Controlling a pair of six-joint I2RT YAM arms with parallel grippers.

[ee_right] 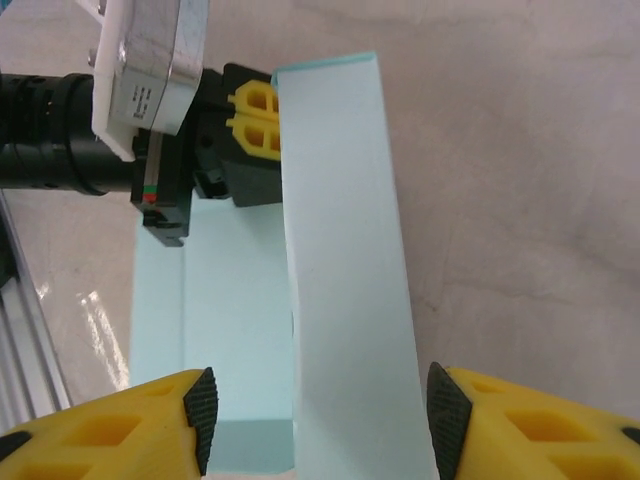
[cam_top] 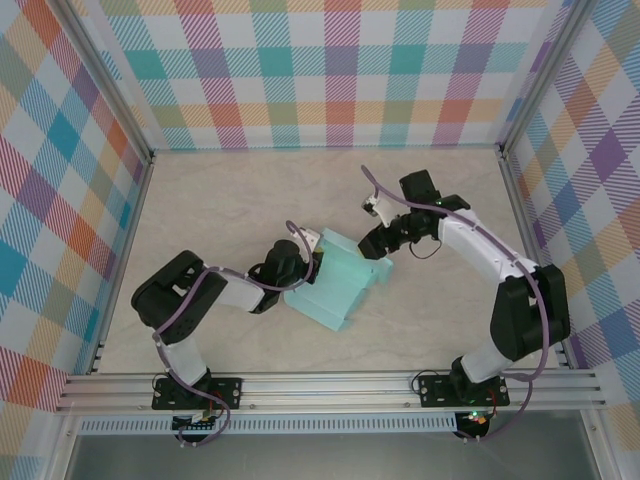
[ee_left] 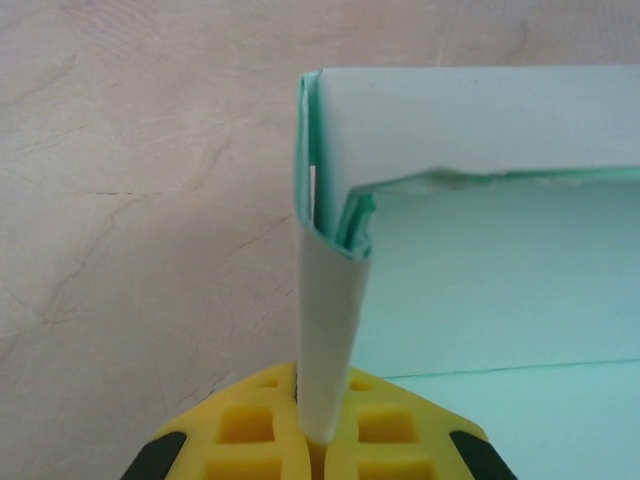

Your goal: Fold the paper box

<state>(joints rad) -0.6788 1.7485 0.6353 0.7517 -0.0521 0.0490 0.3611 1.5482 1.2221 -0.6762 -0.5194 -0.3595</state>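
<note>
The paper box is pale mint card, partly folded, lying mid-table between the two arms. My left gripper is at its left corner. In the left wrist view its yellow fingers are shut on a thin upright flap that joins the box's raised wall. My right gripper is at the box's right end. In the right wrist view this gripper stands open, its jaws straddling an upright wall of the box without pressing on it. The left gripper is at the wall's far end.
The beige marbled tabletop is enclosed by plaid panels at the back and both sides. An aluminium rail with both arm bases runs along the near edge. Bare table lies behind and to the left of the box.
</note>
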